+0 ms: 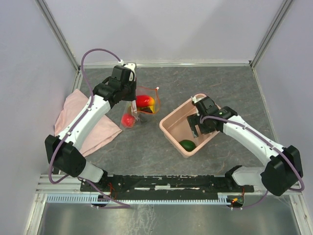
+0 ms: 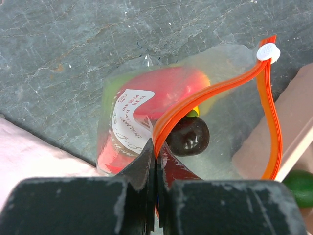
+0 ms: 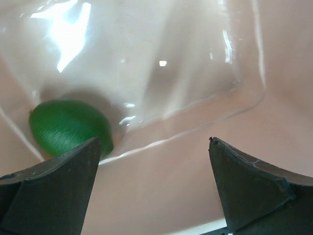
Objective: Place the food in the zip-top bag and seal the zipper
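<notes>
Zip-top bag [image 1: 145, 104]: left of centre on the table [image 1: 220, 88], mouth gaping; red-yellow piece [image 2: 166, 85] and dark purple piece [image 2: 188, 139] inside.
Left gripper [image 2: 155, 164]: jaws pinched shut on the zipper [image 2: 215, 90].
Pink bin [image 1: 171, 128]: right of the bag, green food [image 1: 187, 145] inside.
Right gripper [image 3: 154, 161]: jaws spread wide, empty, high in the bin, higher than the green food.
Remaining: bag the green food, then seal the zipper.

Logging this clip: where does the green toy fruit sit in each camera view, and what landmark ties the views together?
Top external: green toy fruit lies right of centre, in the pink bin's near corner.
Left wrist: partly visible at the lower right edge.
Right wrist: left of centre, just above one finger of the open right end effector.
Shared landmark: the pink bin.
</notes>
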Available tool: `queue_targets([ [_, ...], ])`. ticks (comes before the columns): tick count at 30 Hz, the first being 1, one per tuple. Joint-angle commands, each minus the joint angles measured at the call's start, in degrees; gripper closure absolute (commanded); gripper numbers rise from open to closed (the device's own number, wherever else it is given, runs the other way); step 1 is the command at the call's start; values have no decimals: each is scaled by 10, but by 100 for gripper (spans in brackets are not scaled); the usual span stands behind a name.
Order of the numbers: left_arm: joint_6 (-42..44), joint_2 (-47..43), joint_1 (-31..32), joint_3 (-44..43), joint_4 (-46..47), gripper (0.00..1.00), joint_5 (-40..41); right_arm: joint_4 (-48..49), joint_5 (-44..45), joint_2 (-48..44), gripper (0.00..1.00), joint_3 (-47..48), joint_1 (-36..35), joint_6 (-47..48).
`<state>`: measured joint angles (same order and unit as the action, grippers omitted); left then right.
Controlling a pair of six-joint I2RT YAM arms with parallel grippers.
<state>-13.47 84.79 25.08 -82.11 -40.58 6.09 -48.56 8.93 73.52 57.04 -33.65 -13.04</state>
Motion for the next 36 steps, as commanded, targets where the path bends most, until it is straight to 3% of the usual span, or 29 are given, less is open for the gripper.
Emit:
queue_targets([
  [1,-12,6,-5,-11,28,97,17,-13,46,-4,1,6,60,-56],
  [5,-13,2,-5,-3,29,97,21,44,52,1,1,2,136,-42],
  [10,-13,-4,-5,6,33,97,24,147,68,85,1,43,178,-29],
  [16,-12,-9,-5,13,34,97,30,240,-12,232,1,169,176,-4],
  [21,-12,-9,-5,9,34,97,32,254,-113,309,1,280,137,50],
  [26,-17,-6,-7,6,34,97,31,262,-154,287,1,263,98,73],
  [36,-17,3,-7,-4,34,97,31,121,-70,143,1,152,95,51],
])
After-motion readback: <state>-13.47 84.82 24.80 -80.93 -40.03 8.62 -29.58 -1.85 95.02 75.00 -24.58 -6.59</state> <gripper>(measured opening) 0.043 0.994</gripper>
